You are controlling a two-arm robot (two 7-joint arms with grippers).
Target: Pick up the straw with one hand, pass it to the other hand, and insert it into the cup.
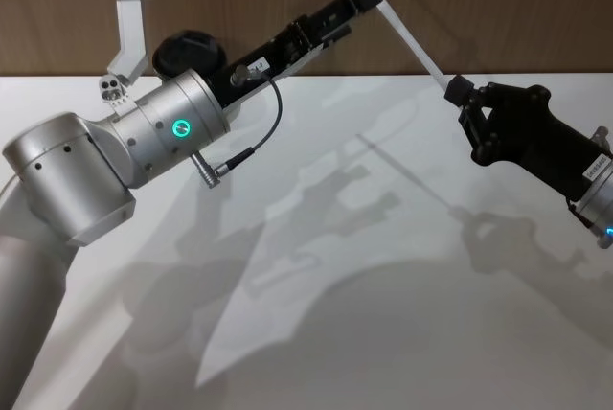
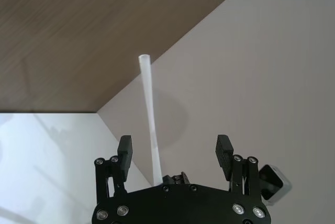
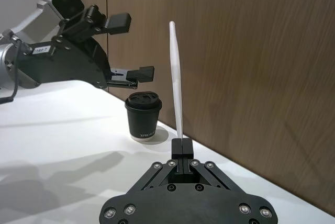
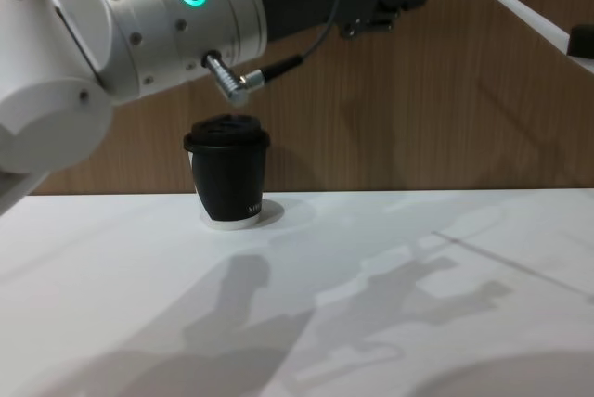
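Observation:
My right gripper is shut on the lower end of the white straw and holds it slanted above the table's back right. In the right wrist view the straw rises from the closed right gripper. My left gripper, on its silver wrist with the green ring, reaches toward the straw's upper part with its jaws open. In the left wrist view the straw lies between the spread fingers and touches neither. The black lidded cup stands upright at the table's back left, under the left arm.
A brown wooden wall runs right behind the white table. The left wrist's thin black cable loops near the cup. A silver bracket hangs at the back left.

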